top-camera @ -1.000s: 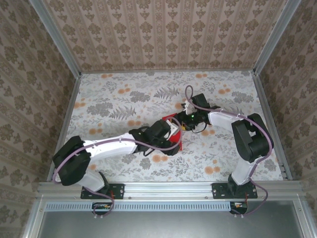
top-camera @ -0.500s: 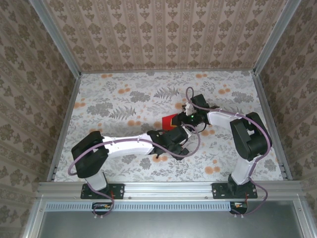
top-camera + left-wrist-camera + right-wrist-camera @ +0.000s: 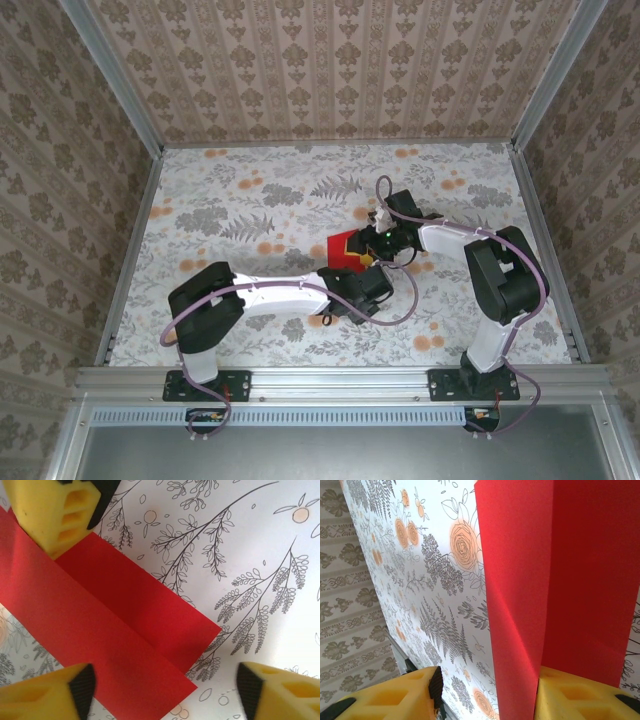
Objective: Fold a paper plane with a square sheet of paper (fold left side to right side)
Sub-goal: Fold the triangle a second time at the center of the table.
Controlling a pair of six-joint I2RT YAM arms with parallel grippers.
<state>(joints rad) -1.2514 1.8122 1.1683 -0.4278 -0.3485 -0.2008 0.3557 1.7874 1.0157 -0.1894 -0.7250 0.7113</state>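
Two pincers attend one sheet. Nearest the arm bases, the left pincer (image 3: 162, 692) is released, its yellow tips spread wide and clamping nothing. The near corner of the square sheet of paper (image 3: 115, 630) lies flat on the desk (image 3: 260, 555) between those tips, one tip over the red and the other over bare desk. From there the sheet runs away ahead of the pincer. It shows two red bands overlapping along a straight edge, so it is already doubled in part. At the end of the sheet farthest from the left pincer, one yellow finger (image 3: 57, 515) of the right pincer (image 3: 488, 690) appears to rest on the red surface beside that edge. This pincer's jaws stand apart and grasp nothing, with a strip of paper and patterned desk showing in the gap.

The paper looks thin, very light and limp. It would likely skate over the smooth printed desk under any sideways push, and it would keep every crease it is given, wanted or not. A hard pinch followed by a pull could tear or crumple it. The sensible hold is probably a free edge or corner in front of the left pincer's tips, lifted gently. Meanwhile the far finger would pin the rest so the layers cannot slip out of line.
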